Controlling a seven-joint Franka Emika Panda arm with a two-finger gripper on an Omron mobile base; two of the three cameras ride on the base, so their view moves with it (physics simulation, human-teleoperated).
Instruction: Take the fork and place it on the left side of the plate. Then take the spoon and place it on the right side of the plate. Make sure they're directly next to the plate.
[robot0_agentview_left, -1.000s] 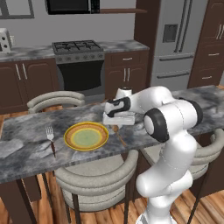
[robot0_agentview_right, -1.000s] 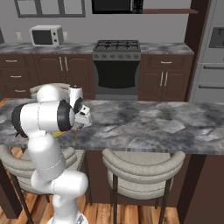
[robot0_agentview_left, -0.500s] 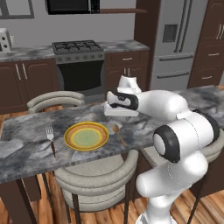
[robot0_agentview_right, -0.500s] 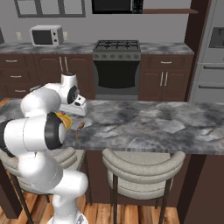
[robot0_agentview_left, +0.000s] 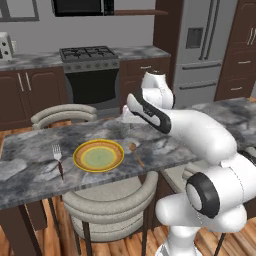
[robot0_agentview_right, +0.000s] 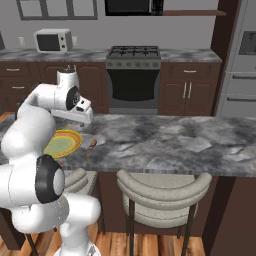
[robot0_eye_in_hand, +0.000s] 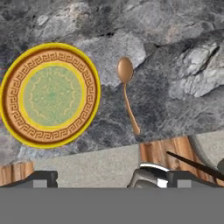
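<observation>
- Your jaws stand wide apart and hold nothing, above the worktop (robot0_agentview_left: 30, 175) near the plate's (robot0_eye_in_hand: 49, 95) right side
- The spoon (robot0_eye_in_hand: 127, 92) already lies just right of the plate, near but not touching; the fork (robot0_agentview_left: 58, 159) lies just left of it
- You likely need only lift clear; check both pieces sit close enough first, and avoid brushing the spoon
- The spoon is orange-tan with a round bowl and slim handle; the fork has silver tines and a dark handle
</observation>
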